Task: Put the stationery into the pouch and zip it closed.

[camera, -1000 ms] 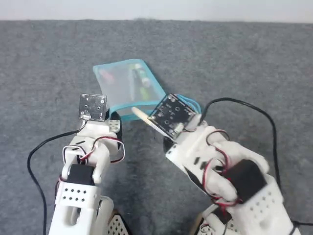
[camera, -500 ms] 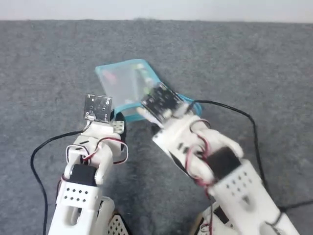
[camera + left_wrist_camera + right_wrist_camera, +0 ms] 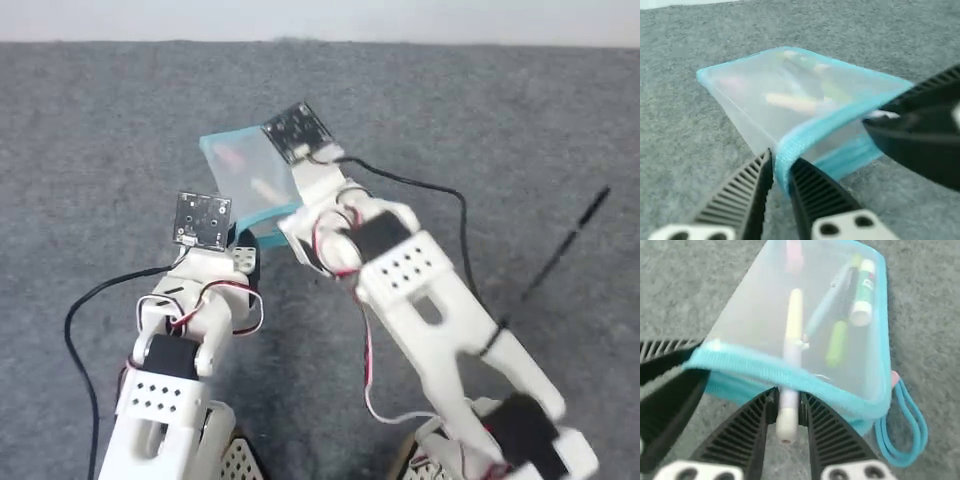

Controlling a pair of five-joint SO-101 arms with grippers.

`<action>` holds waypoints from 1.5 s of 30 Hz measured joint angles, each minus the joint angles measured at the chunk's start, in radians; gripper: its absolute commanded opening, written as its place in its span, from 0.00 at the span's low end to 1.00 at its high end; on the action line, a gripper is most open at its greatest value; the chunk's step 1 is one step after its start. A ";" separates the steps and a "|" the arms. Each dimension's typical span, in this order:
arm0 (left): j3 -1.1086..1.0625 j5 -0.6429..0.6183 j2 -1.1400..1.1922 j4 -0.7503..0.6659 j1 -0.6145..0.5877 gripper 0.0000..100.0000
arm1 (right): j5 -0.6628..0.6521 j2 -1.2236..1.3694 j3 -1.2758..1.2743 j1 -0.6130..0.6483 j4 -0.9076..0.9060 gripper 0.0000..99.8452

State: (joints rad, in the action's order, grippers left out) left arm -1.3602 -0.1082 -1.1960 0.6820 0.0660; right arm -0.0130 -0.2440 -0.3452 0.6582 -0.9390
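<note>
A clear pouch [image 3: 238,170] with blue trim lies on the grey carpet, and several pens and markers show through its wall. My left gripper [image 3: 780,175] is shut on the pouch's [image 3: 755,95] blue edge at the corner of the mouth. My right gripper [image 3: 787,407] is shut on a cream pen [image 3: 786,426]. The pen's front part is inside the pouch [image 3: 760,315] and its rear end sticks out between the fingers. Inside lie a green marker [image 3: 836,343] and a white-capped stick [image 3: 862,292]. In the high view the right arm reaches over the pouch's mouth.
A blue cord loop [image 3: 900,437] hangs from the pouch's end by the zipper. Grey carpet [image 3: 500,120] spreads on all sides, with a pale wall strip at the far edge. A black cable [image 3: 560,250] trails at the right.
The right arm has swung forward and left over the pouch, carrying the cream pen into its mouth. The left gripper has kept its hold on the edge, and the pouch shifted slightly.
</note>
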 measured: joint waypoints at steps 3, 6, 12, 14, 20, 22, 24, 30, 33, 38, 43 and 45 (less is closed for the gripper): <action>0.000 -0.002 0.000 0.000 0.000 0.01 | 0.014 0.081 0.072 0.000 0.000 0.03; 0.000 -0.002 0.000 -0.002 0.000 0.01 | 0.014 0.155 0.114 0.012 0.000 0.14; 0.000 0.000 0.000 -0.003 0.006 0.01 | 0.002 0.184 0.137 0.023 -0.012 0.25; 0.000 0.000 0.000 -0.003 0.003 0.01 | -0.015 0.173 0.140 0.015 -0.048 0.25; 0.000 0.003 0.000 -0.002 0.002 0.01 | -0.084 -0.038 0.138 0.011 -0.203 0.25; 0.000 0.003 0.000 -0.002 0.002 0.01 | -0.118 -0.157 0.101 0.006 -0.238 0.25; 0.000 0.003 0.000 0.000 0.002 0.01 | -0.150 -0.285 0.021 -0.032 -0.247 0.25; 0.000 0.005 0.000 0.009 0.002 0.01 | -0.249 -0.583 -0.358 -0.193 -0.118 0.25; 0.000 0.005 0.000 0.009 0.002 0.01 | -0.287 -0.601 -0.555 -0.196 0.005 0.25; 0.000 0.005 0.000 0.009 0.002 0.01 | -0.301 -0.563 -0.681 -0.201 0.218 0.25; 0.000 0.005 -0.002 0.009 0.002 0.01 | -0.301 -0.353 -0.677 -0.199 0.387 0.25; 0.000 0.005 -0.002 0.009 0.002 0.01 | -0.301 -0.232 -0.646 -0.199 0.437 0.25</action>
State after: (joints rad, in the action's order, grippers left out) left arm -1.3602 -0.1036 -1.1976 0.6912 0.0675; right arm -0.3138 -0.4757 -0.9912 0.4588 -0.5017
